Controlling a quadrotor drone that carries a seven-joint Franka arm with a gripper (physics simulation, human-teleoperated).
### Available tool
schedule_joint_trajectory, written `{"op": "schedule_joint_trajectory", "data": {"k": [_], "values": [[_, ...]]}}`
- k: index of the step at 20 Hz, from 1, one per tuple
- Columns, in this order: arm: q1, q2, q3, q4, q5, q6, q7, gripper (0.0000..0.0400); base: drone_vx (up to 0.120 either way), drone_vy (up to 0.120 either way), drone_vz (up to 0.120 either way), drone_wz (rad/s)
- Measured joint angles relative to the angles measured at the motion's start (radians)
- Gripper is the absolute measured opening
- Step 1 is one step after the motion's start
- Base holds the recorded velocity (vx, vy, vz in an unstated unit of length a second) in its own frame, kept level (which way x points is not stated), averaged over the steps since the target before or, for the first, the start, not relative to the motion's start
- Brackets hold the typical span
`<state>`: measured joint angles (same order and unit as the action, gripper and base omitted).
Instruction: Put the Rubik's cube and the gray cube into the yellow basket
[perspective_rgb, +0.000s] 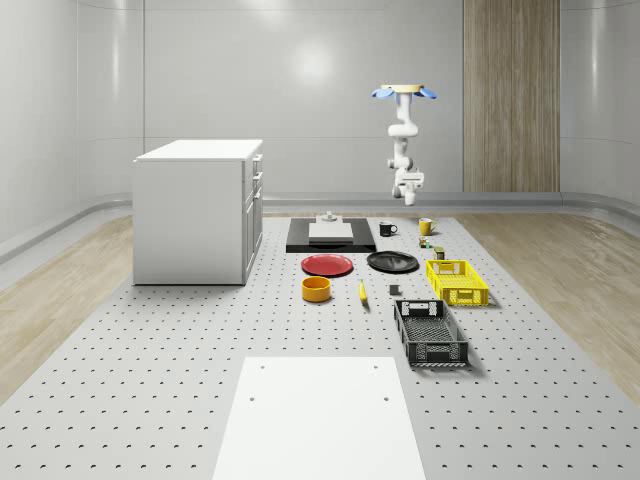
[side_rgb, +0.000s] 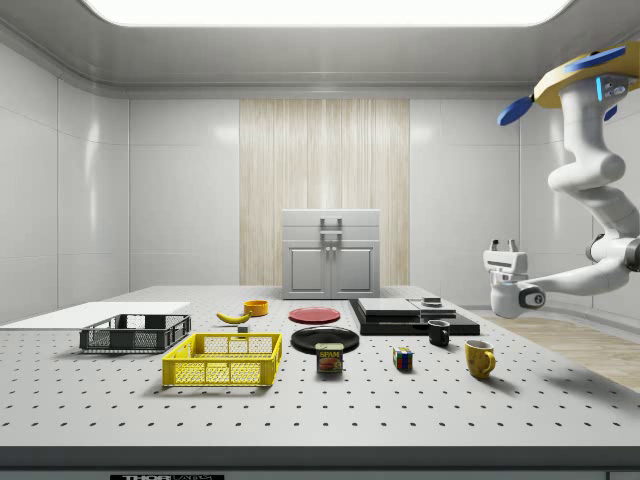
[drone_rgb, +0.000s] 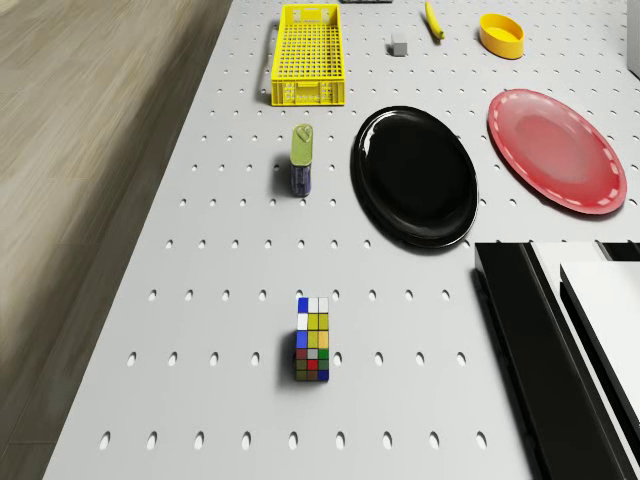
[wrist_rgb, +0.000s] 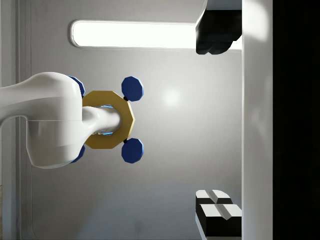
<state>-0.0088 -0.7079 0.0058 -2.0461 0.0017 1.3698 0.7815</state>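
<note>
Rubik's cube (drone_rgb: 312, 340) is seen upright on the desk (drone_rgb: 200, 300), apart from the yellow basket (drone_rgb: 309, 55) | gray cube (drone_rgb: 399, 43) lies near the basket | jaws: gripper (side_rgb: 502, 246) is held wide, empty, pointing up | drone (side_rgb: 585, 77) hovers high above the desk's far end.

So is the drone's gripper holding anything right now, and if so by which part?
Nothing is held. The gripper hangs open in the air beside the table, and the Rubik's cube sits untouched on the table.
</note>
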Motion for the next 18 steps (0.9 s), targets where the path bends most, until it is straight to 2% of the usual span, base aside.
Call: {"op": "schedule_joint_trajectory", "data": {"k": [8, 18], "values": [[-0.001, -0.004, 0.003, -0.004, -0.004, 0.006, 0.000, 0.0400, 0.120, 0.115, 0.000, 0.000], [-0.008, -0.010, 0.023, -0.010, -0.031, 0.014, 0.004, 0.0400, 0.120, 0.000, 0.000, 0.000]]}}
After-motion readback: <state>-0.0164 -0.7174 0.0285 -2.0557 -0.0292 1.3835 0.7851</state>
